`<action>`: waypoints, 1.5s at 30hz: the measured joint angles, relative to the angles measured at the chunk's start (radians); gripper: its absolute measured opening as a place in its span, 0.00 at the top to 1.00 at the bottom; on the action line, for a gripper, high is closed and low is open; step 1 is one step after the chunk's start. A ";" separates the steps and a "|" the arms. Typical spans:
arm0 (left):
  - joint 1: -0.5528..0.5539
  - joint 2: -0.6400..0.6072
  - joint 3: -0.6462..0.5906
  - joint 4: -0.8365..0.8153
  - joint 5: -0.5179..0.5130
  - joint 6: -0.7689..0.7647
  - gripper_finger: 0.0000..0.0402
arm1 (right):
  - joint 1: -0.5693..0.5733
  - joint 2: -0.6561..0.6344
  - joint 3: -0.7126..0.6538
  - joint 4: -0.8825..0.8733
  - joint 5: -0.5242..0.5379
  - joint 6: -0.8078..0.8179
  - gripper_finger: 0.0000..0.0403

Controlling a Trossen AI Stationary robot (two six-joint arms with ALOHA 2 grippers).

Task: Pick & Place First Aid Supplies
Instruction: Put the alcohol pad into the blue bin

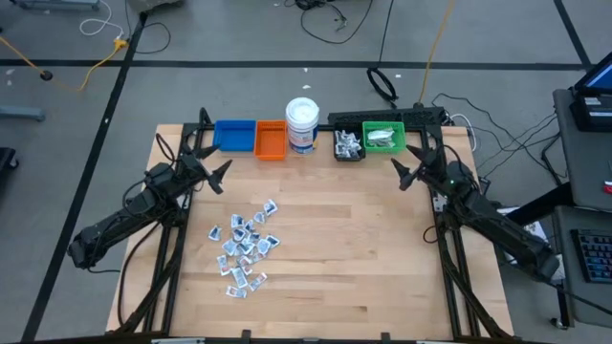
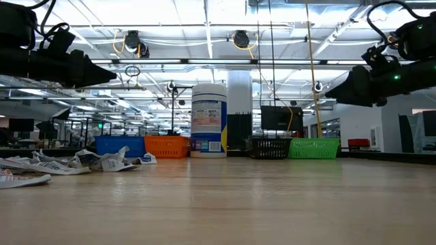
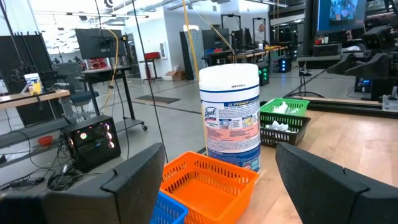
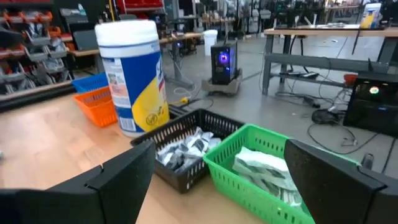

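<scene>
Two grippers hover with fingers spread wide and empty: left gripper (image 1: 221,172) beside the white jar (image 1: 302,123), wrapped packets (image 1: 246,247) scattered well before it, right gripper (image 1: 403,175) opposite.

packets (image 1: 244,246) scattered on table (image 1: 363,248), bins (image 1: 271,139) behind, jar (image 1: 302,124) between bins

Left gripper (image 1: 226,170) is hovering left of the jar (image 1: 302,124), fingers spread, empty. Right gripper (image 1: 399,172) is hovering right of it, likewise.
</scene>
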 joint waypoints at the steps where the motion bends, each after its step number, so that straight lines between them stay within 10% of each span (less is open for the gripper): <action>1: 0.000 0.000 0.000 0.000 0.000 0.000 0.23 | 0.000 -0.014 0.000 -0.015 -0.002 0.004 0.13; 37: 0.000 0.001 0.002 0.022 0.000 -0.021 0.23 | 0.000 -0.034 -0.001 0.054 -0.003 0.000 0.13; 45: -0.005 0.230 0.251 -0.393 0.000 -0.241 0.23 | 0.000 -0.034 -0.001 0.055 -0.003 0.001 0.13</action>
